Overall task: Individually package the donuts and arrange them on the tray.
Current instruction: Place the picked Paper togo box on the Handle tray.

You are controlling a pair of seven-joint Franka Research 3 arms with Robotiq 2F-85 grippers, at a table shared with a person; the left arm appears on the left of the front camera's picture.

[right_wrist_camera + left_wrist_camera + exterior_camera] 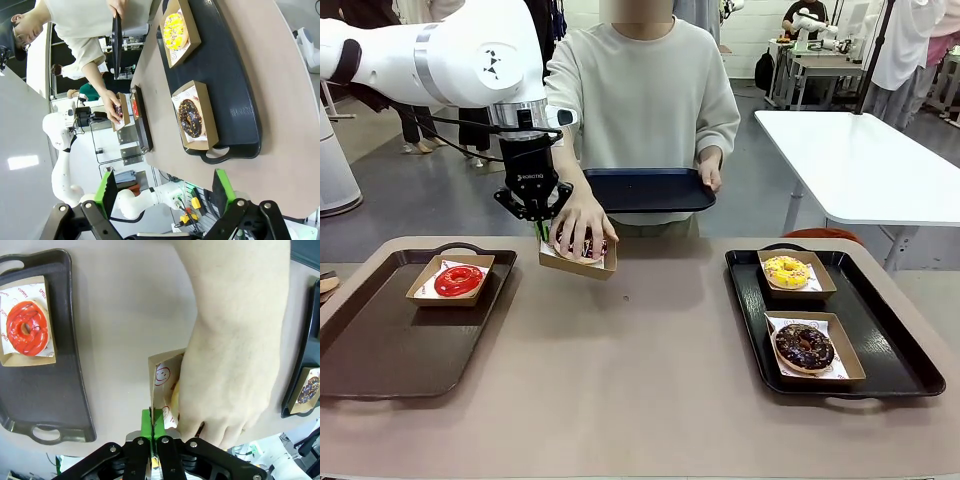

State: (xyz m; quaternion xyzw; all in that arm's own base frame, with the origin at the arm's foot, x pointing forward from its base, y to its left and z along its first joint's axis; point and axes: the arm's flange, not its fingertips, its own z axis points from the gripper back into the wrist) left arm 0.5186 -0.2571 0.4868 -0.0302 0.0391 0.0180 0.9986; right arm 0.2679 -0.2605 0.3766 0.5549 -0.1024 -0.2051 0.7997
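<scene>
My left gripper (541, 226) (155, 426) is shut on the rim of a cardboard box (582, 263) (162, 372) at the table's far side. A person's hand (582, 218) (227, 365) presses the sprinkled donut (586, 246) into that box and covers most of it. The red donut (459, 281) (27, 328) lies boxed on the left tray (380, 340). The yellow donut (786, 271) (175, 30) and the chocolate donut (804, 346) (191, 118) lie boxed on the right tray (890, 350) (235, 75). My right gripper (164, 192) hangs open above the table beside that tray, holding nothing.
The person's other hand holds a dark empty tray (650, 190) up at waist height behind the table's far edge. Bare tabletop (630, 370) lies between the two trays. A white table (870, 160) stands at the back right.
</scene>
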